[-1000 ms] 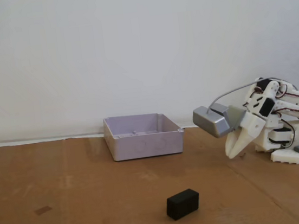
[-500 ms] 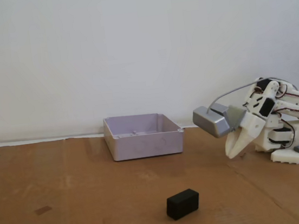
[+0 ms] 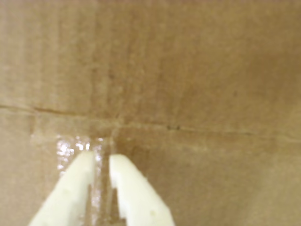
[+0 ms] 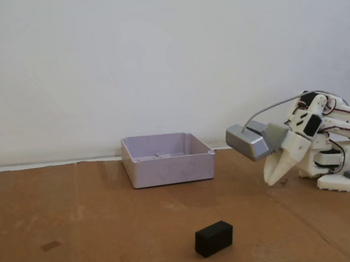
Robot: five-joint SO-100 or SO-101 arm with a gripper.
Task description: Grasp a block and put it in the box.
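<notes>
In the fixed view the block (image 4: 214, 238) is lying nearest the camera, low and a little right of centre on the cardboard (image 4: 98, 236), one long face turned toward the lens, nothing touching it; further back and to the right the gripper (image 4: 270, 180) is pointing down at the cardboard with its tip hanging just over the surface, well apart from the block; a grey camera (image 4: 248, 142) with a cable is sitting on its upper side, and the folded white arm (image 4: 329, 141) is crouching behind it at the right edge; further back still the box (image 4: 167, 158) is sitting left of the arm, near the far edge of the cardboard, open side up, its inside looking bare as far as the low wall is letting me see; a white wall (image 4: 152, 50) is filling the background.

In the wrist view the two pale fingers (image 3: 129, 186) are coming up from the bottom edge, nearly closed with only a thin gap between the tips, gripping nothing; a crease (image 3: 197, 129) is running across the cardboard beyond them, and shiny tape (image 3: 70, 147) is glinting at the tips.
</notes>
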